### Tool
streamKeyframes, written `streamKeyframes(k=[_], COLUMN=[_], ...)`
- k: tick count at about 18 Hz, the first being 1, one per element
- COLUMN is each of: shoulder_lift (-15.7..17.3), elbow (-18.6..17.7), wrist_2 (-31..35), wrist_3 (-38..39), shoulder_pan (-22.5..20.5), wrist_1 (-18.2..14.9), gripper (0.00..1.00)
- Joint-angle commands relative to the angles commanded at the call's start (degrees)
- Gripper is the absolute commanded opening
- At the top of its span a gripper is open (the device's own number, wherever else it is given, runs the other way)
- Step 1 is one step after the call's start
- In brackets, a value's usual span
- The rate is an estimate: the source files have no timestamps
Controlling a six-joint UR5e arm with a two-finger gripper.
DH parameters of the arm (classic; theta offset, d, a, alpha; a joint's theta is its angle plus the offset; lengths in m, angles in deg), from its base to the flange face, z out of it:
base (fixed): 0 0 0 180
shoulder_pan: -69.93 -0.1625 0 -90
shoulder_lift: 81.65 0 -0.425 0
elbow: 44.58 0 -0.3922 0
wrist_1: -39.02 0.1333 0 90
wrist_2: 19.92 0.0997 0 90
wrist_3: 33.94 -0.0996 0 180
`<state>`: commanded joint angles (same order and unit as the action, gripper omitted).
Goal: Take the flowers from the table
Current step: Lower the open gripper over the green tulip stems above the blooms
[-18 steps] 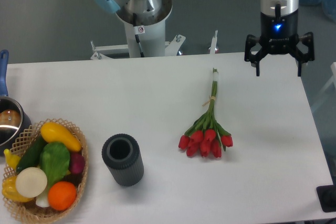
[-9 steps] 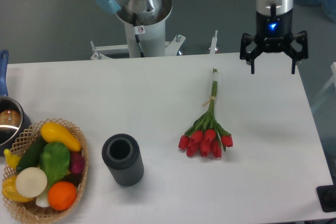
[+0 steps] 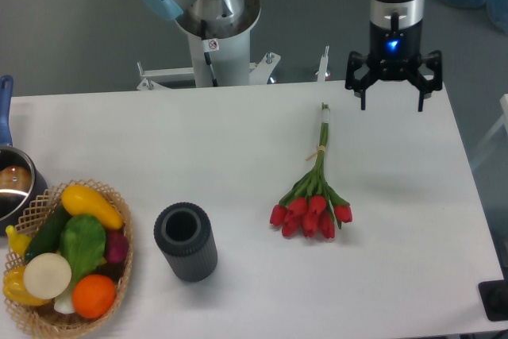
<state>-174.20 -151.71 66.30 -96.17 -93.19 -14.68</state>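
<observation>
Claw (image 3: 391, 103) fingers spread wide apart, holding nothing, pointing down over the far right part of the table (image 3: 238, 140). A blue light glows on the wrist just above it. It hangs up and to the right of the stem end of the flowers (image 3: 314, 183), apart from them and not touching.

The flowers lie flat on the white tabletop, right of the middle. Their green stems run from a pale cut end near the far edge down toward the camera, tied partway along by a pale band. The red blooms fan out in a cluster at the near end, with a few green leaves around them.

To the left of the blooms, well apart, stands a dark ribbed cup (image 3: 186, 240), upright with its mouth open to the top. Farther left, at the near left corner, sits a wicker basket (image 3: 117, 275) filled with vegetables and fruit: yellow, green, white, orange and purple pieces. Just behind the basket, at the left edge, part of a metal pot (image 3: 14, 188) with a blue handle shows.

Behind the table stands the white base (image 3: 214, 45) of the arm.
</observation>
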Motion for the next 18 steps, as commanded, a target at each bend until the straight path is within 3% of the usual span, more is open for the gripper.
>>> streamKeyframes(k=[4,8,11,18], shoulder_lift=[-0.8,-3.3,-7.4,-11.8], elbow=[-2.6,-4.8,-4.8,-4.7], wrist_2=[1.0,-0.9,-8.1,-8.5], wrist_3=[0.0,0.3,0.7,0.2], shoulder_pan=[0.8,1.1,1.0,1.1], wrist_1=[-3.5,-3.9,-3.6,-3.5], gripper=[1.00,1.00,1.00,1.00])
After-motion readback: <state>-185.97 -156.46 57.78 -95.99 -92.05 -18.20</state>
